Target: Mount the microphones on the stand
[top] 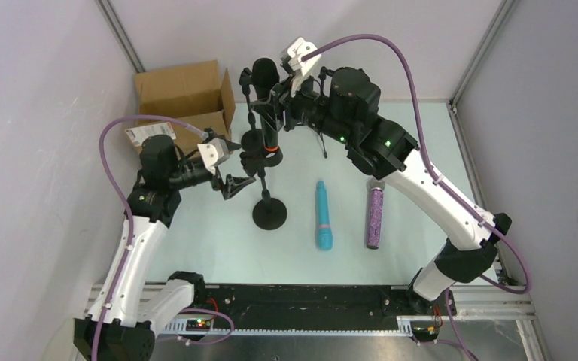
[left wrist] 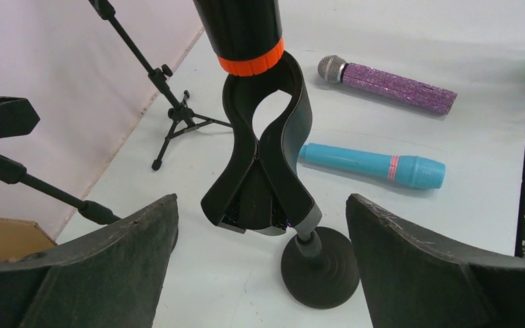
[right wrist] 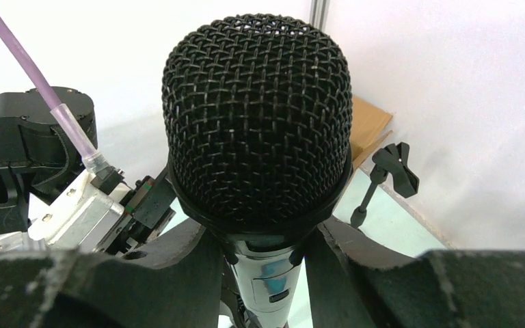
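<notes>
The black microphone (top: 265,75) stands upright, and my right gripper (top: 286,99) is shut on its body just under the mesh head (right wrist: 256,116). Its orange-ringed lower end (left wrist: 249,65) hangs just above the stand's black clip (left wrist: 263,157). The stand (top: 269,214) has a round base (left wrist: 320,266). My left gripper (left wrist: 260,273) hangs open just left of the clip, its fingers (left wrist: 109,266) either side of it without touching. The turquoise microphone (top: 323,216) and the glittery purple microphone (top: 375,216) lie flat on the table, right of the stand.
An open cardboard box (top: 184,98) sits at the back left. A small tripod stand (left wrist: 178,113) is behind the main stand. Another black clip on a rod (left wrist: 3,119) reaches in at the left. White walls close in both sides.
</notes>
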